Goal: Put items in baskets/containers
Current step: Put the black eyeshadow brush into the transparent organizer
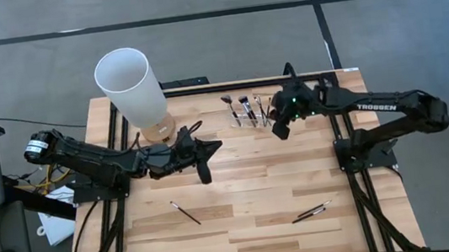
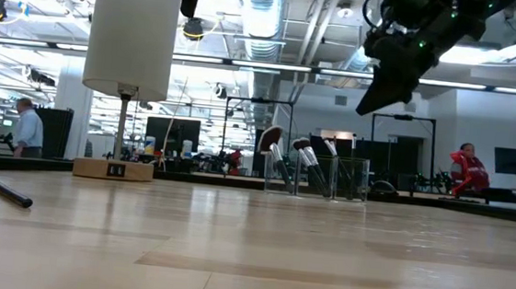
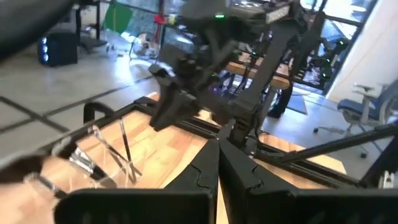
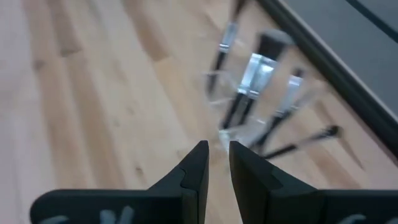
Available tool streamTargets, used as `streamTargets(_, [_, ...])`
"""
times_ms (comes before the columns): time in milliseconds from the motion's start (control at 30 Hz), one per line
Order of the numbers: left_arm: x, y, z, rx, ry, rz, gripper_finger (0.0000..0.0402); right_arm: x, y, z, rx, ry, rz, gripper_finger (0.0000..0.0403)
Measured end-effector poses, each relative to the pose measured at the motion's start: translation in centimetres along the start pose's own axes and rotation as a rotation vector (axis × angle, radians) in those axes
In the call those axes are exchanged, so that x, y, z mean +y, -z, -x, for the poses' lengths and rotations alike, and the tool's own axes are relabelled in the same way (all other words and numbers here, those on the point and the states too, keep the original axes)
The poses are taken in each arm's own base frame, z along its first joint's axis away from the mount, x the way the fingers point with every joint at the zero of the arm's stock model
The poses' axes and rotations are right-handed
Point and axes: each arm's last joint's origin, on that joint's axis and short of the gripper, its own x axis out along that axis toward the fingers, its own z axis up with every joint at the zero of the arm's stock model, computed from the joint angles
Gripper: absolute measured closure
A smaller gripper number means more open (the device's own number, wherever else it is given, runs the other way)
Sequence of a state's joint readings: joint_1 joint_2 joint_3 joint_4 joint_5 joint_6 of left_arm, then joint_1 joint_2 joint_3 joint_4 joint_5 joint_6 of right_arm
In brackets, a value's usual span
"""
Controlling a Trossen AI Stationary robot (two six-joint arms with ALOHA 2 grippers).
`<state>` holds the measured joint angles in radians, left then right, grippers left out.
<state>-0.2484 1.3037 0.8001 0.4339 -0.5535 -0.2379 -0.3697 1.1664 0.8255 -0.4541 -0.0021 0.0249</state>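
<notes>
The clear brush holder [image 1: 246, 113] stands on the wooden table's far side with several dark-handled makeup brushes [image 2: 305, 162] upright in its slots. My right gripper [image 1: 279, 128] hangs in the air just right of the holder and slants down. Its fingers [image 4: 218, 149] stand a little apart with nothing between them. One loose brush [image 1: 185, 213] lies flat left of the table's middle. Two more brushes [image 1: 311, 212] lie together at the near right. My left gripper [image 1: 215, 147] is shut, held level above the table's middle left and pointing toward the right arm.
A tall white cylinder [image 1: 131, 86] on a wooden base stands at the far left, close behind my left arm. Black frame rails [image 1: 203, 87] run along the table's far edge and sides. Bare wood lies between the loose brushes and the holder.
</notes>
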Motion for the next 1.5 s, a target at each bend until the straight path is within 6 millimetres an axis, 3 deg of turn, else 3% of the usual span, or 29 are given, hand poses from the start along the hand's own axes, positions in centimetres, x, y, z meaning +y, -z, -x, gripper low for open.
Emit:
streamTargets(200, [-0.7, 1.1, 0.6, 0.083, 0.006, 0.140, 0.0395, 3.2, 0.7, -0.8, -0.087, -0.104, 0.094, 0.0347])
streamTargets(433, [-1.9, 2.5, 1.6, 0.240, 0.071, 0.363, 0.0395, 5.6, 1.0, -1.0, -0.139, -0.173, 0.265, 0.0347])
streamTargets(667, [-1.3, 4.9, 2.7, 0.449, -0.113, 0.618, 0.0395, 5.0, -1.1, -0.7, -0.349, -0.144, 0.287, 0.0347])
streamTargets(967, [-2.4, 7.2, 5.5, 0.749, -0.278, 0.999, 0.0395, 4.6, -0.3, -1.1, -0.247, -0.171, 0.248, 0.0347])
streamTargets(1133, [-3.1, 8.0, 7.1, 0.894, -0.394, 1.169, 0.0395, 4.7, -0.5, -1.1, -0.273, -0.189, 0.261, 0.0347])
streamTargets(1333, [-3.5, 8.3, 7.8, 0.964, -0.460, 1.265, 0.0395, 4.6, -1.3, -0.8, -0.360, -0.179, 0.308, 0.0347])
streamTargets(1500, [-2.5, 8.9, 8.5, 0.986, -0.599, 1.195, 0.0395, 4.1, -1.7, -0.8, -0.396, -0.154, 0.313, 0.0347])
